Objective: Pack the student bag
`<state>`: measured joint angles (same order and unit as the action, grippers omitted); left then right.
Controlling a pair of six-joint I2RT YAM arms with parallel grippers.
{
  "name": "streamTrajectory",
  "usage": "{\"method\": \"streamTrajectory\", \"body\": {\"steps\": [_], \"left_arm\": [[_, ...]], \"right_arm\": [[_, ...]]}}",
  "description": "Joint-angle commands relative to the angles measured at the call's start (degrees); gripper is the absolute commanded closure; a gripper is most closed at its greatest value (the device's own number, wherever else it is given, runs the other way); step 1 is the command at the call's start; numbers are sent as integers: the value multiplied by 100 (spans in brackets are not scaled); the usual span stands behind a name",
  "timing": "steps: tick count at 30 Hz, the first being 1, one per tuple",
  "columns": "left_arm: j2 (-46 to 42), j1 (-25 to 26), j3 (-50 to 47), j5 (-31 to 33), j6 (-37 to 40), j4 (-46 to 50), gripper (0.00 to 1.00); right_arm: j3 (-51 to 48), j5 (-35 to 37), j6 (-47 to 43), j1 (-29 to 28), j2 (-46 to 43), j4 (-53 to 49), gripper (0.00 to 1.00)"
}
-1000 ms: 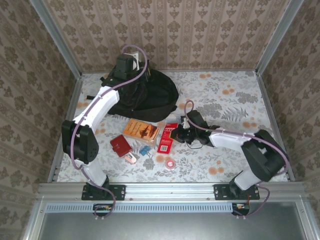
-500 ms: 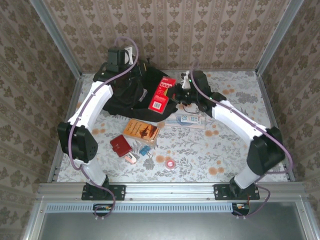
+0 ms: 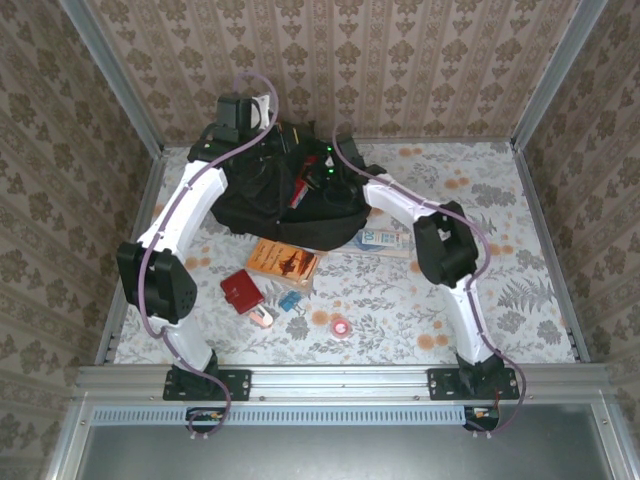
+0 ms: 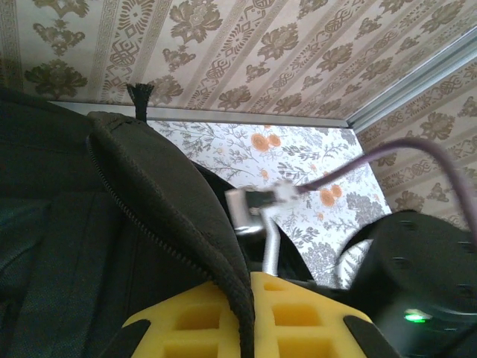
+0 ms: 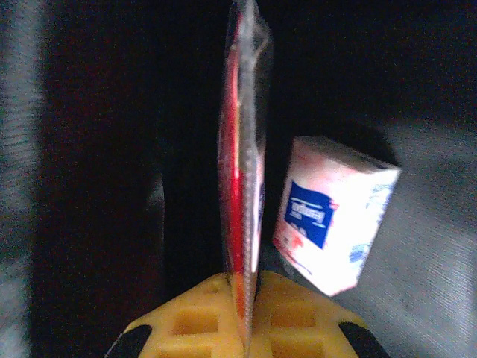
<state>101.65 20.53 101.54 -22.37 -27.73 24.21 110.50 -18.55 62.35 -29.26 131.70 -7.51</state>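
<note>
Your right jaws pinch the red packet (image 5: 242, 149), long axis pointing into the bag (image 3: 255, 200) ahead, while your left jaws pinch its rim (image 4: 179, 209) open.

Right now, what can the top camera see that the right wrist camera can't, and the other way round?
Top camera: the whole student bag, plus an orange book, red wallet and small roll lying on the table. Right wrist camera: a white-and-blue pack inside the bag. Both: the red packet pinched in the right gripper.
</note>
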Motion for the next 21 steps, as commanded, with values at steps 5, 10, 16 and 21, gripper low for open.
{"method": "streamTrajectory", "body": {"steps": [5, 10, 16, 21], "left_arm": [[-110, -41, -18, -57, -92, -448, 100], [-110, -106, -24, -23, -127, -468, 100], [-110, -235, -35, 260, -233, -522, 100], [-177, -414, -224, 573, -379, -652, 100]], "right_arm": [[912, 97, 310, -195, 554, -59, 48], [792, 26, -171, -195, 241, -296, 38], [655, -92, -1343, -161, -438, -1257, 30], [-723, 206, -2135, 4, -1732, -1254, 28]]}}
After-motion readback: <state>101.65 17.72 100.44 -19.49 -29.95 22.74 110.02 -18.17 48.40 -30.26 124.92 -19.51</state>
